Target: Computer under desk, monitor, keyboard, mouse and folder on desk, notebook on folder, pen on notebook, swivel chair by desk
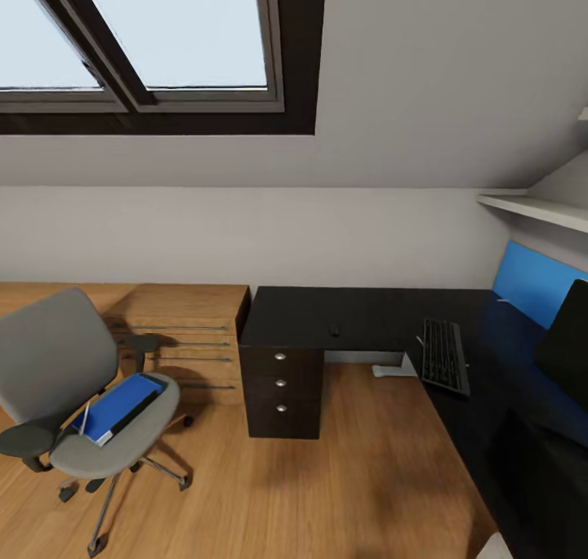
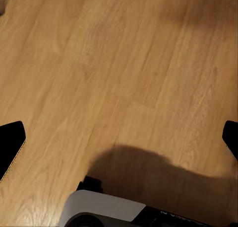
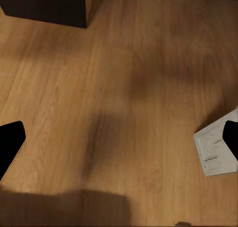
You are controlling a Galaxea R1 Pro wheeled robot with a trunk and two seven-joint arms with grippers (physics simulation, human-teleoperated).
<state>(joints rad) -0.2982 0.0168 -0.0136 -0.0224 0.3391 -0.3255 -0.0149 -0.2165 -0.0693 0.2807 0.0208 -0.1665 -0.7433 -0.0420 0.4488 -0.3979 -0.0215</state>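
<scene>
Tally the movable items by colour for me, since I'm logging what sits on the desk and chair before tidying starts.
Blue: 1, the folder on the swivel chair seat.
Black or dark: 3, the keyboard, the monitor and a small dark object, too small to identify, all on the desk.
Total: 4.

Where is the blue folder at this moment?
In the head view the folder lies flat on the swivel chair seat at lower left, left of the desk drawer unit, not yet on the desk.
</scene>
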